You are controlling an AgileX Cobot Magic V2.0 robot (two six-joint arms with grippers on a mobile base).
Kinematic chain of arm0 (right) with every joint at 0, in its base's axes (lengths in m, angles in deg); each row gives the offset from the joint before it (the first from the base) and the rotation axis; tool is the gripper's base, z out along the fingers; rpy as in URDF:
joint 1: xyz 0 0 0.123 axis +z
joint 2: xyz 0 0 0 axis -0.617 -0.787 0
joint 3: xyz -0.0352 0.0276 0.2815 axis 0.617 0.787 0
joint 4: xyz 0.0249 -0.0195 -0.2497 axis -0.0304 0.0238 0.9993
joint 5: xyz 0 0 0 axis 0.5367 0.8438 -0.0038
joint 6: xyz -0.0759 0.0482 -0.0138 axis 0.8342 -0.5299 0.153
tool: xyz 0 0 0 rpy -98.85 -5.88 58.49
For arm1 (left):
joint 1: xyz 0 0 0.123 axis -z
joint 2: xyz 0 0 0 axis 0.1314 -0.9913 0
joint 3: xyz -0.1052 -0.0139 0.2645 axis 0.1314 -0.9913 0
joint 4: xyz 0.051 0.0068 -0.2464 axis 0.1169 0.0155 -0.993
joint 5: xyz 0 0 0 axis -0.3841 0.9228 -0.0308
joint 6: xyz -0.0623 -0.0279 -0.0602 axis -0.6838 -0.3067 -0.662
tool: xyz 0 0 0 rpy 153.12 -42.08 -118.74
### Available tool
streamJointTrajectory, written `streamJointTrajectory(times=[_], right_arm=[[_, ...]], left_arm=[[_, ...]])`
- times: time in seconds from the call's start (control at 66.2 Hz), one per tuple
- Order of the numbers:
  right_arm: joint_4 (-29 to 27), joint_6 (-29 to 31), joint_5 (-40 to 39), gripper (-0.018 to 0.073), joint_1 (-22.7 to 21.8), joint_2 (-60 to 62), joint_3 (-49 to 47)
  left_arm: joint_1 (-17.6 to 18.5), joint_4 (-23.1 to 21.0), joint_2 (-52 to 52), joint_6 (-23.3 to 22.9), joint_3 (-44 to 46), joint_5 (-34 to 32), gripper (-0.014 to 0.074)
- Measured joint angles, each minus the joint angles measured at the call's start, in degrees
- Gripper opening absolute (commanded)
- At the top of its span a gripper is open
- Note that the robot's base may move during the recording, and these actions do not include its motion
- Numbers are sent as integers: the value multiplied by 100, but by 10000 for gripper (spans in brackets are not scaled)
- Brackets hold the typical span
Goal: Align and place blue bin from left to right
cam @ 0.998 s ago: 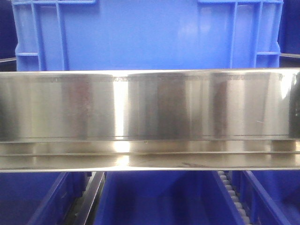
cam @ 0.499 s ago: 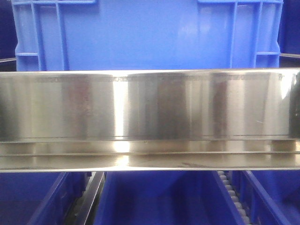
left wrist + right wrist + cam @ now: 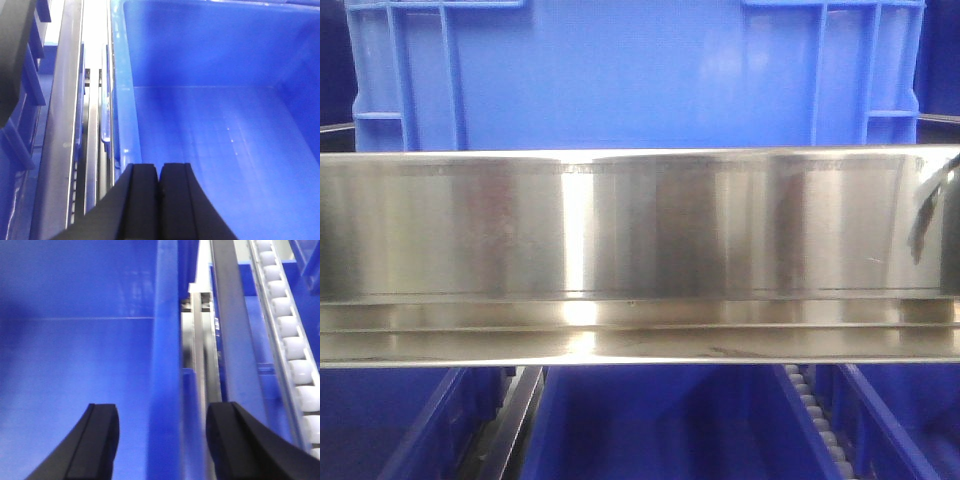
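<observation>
Dark reflection [image 3: 920,215] reaches the steel rail [image 3: 640,225]; blue bin [image 3: 630,70] sits above, right gripper [image 3: 162,437] splayed astride a tub wall [image 3: 165,340], left gripper [image 3: 160,172] clenched.

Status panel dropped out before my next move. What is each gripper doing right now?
Left gripper: shut, nothing between its fingers.
Right gripper: open, straddling the blue bin side wall, not clamped on it.

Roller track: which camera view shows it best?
Right wrist view. The roller track runs down the right side of the frame, with each white roller distinct. The front view shows only a short stretch below the steel beam. The left wrist view shows no rollers.
</observation>
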Motion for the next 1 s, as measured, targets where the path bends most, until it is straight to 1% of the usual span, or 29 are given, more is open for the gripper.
streamJointTrajectory(times=[0.136, 0.786, 0.998], right_arm=[[100, 0, 0, 288, 0, 0, 0], [167, 0, 211, 288, 2, -74, 0], [188, 0, 260, 288, 127, -74, 0]], left_arm=[[0, 0, 0, 0, 0, 13, -111], [0, 0, -65, 0, 0, 35, -111], [0, 0, -65, 0, 0, 35, -111]])
